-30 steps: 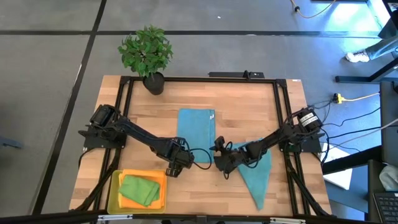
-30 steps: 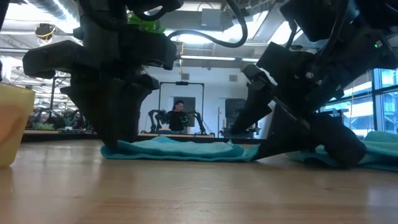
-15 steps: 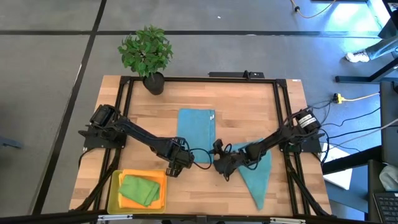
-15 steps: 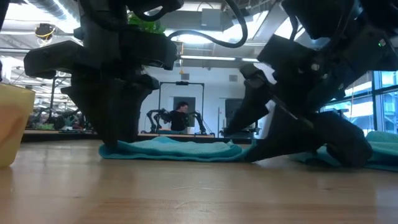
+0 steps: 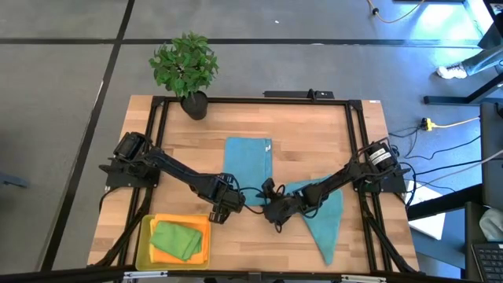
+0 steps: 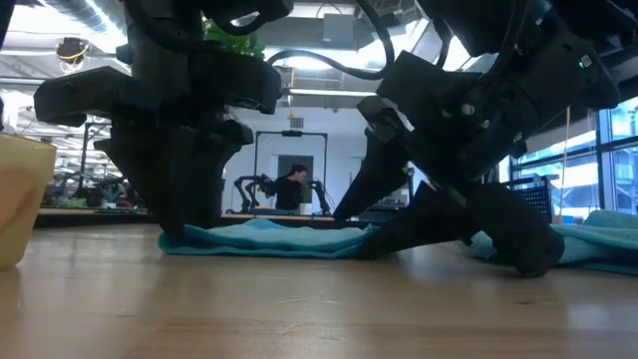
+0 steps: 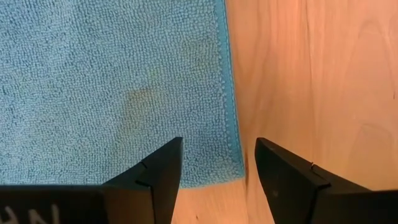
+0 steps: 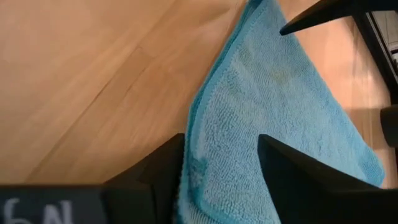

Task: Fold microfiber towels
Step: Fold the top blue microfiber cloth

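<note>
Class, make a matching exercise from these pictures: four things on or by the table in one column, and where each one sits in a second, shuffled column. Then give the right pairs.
Things
1. green towel
2. potted plant
3. flat blue towel
4. crumpled blue towel

Places
A. far left corner of the table
B. under the right arm
C. in the yellow tray
D. middle of the table, laid flat

Pairs: 1-C, 2-A, 3-D, 4-B

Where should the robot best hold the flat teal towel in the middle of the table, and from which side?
Probably at its two near corners, from above. The towel lies flat, so only edges offer a pinch; the left hand and right hand already straddle them.
</note>
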Robot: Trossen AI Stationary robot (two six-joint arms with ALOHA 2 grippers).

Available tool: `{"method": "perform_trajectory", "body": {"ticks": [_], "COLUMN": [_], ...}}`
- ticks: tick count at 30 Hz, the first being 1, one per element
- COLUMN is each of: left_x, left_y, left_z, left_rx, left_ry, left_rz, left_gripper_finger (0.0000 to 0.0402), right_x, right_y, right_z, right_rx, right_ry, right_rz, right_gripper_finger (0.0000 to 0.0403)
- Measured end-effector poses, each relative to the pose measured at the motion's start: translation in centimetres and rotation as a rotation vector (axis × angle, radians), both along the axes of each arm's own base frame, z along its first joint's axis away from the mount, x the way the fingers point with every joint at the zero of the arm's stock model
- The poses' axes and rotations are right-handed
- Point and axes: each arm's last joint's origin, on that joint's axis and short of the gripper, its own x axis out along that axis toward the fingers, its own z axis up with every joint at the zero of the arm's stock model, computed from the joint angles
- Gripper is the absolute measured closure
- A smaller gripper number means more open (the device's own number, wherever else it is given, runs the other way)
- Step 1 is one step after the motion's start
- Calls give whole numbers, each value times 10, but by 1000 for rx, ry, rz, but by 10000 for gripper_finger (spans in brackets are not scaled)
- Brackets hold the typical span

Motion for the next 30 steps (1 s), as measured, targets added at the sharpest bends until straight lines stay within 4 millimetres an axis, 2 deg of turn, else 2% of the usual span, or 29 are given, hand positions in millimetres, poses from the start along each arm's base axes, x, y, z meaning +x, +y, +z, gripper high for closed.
{"method": "perform_trajectory", "body": {"ticks": [5,10,18,23,30], "left_x": [0,1,6,4,2], "left_y": [0,-5,-19,-29,-33], "left_z": [0,1,4,7,7], "left_rx": [11,131,122,110,214], "left_ry": [-4,-62,-155,-187,-218], "left_rz": [-16,-89,-156,-191,-177], "left_gripper_finger": [209,209,209,209,209], "right_x": [-2,-3,1,8,17], "right_y": [-1,-1,-1,-2,1], "right_z": [-1,-3,0,4,14], "right_rx": [5,29,123,197,282], "right_ry": [16,16,-21,-39,-97], "right_rz": [-26,-57,-145,-223,-274], "right_gripper_finger": [243,295,386,392,397]}}
